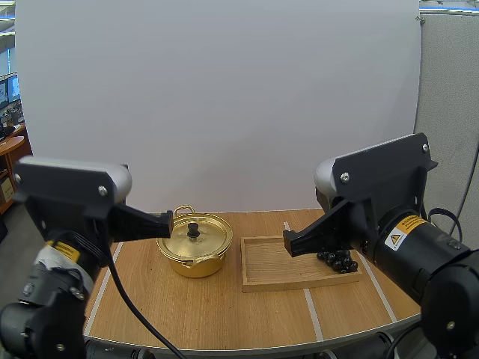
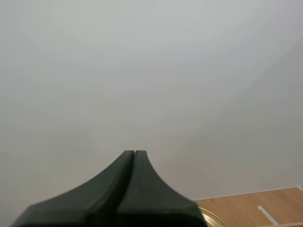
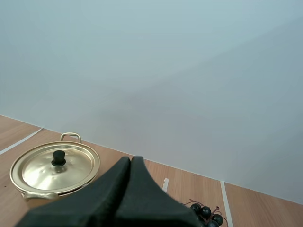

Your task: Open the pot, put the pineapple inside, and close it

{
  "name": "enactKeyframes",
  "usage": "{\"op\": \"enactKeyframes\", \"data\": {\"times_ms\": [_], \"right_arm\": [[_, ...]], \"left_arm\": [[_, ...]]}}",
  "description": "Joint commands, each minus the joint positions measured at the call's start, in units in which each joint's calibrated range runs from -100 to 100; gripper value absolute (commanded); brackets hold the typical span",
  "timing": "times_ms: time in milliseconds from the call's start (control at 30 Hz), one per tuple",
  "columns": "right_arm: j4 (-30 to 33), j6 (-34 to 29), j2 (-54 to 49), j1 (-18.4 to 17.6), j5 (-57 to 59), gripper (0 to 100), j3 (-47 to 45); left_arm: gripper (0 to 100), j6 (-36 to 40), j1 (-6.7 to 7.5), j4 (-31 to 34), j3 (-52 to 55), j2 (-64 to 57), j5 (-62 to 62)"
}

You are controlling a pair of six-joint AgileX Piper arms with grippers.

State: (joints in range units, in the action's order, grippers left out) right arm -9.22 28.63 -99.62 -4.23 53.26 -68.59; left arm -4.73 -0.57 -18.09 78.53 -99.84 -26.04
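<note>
Right of the pot (image 1: pixel 196 263), the right hand (image 1: pixel 287 243) covers part of the grapes (image 1: pixel 339 261) and the tray's (image 1: pixel 273 275) far edge. The left hand (image 1: pixel 168 223) hides a short stretch of the pot's left rim.

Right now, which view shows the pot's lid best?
The right wrist view: the lid sits close and almost whole, its black knob clear. The high view shows it farther off, with the left gripper at its edge. The left wrist view catches a golden sliver of it beside that gripper's shut fingers.
</note>
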Motion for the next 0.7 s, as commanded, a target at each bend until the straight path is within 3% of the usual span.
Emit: {"op": "enactKeyframes", "data": {"times_ms": [0, 100, 267, 367, 567, 667], "right_arm": [[0.15, 1.53, -0.38, 0.23, -5.93, 0, -6.42], [0.15, 1.53, -0.38, 0.23, -11.48, 0, -11.38], [0.04, 1.53, -0.38, 0.23, -33.12, 0, -21.60], [-0.09, 1.53, -0.38, 0.23, -37.89, 0, -26.65], [-0.21, 1.53, -0.38, 0.32, -38.91, 0, -31.41], [-0.45, 1.53, -0.38, 0.75, -33.89, 0, -31.41]], "left_arm": [[0, 0.63, 0.73, -0.94, 4.76, -0.16, 4.54], [0, 0.85, 1.05, -0.94, 6.53, -0.16, 4.54], [0, 0.85, 1.05, -0.94, 11.18, -0.16, 4.72], [0, 0.85, 1.05, -0.94, 15.19, -0.16, 4.97], [0, 0.85, 1.05, -0.94, 21.47, -0.16, 15.22], [0, 0.85, 1.05, -1.09, 21.47, -0.16, 9.37]]}}
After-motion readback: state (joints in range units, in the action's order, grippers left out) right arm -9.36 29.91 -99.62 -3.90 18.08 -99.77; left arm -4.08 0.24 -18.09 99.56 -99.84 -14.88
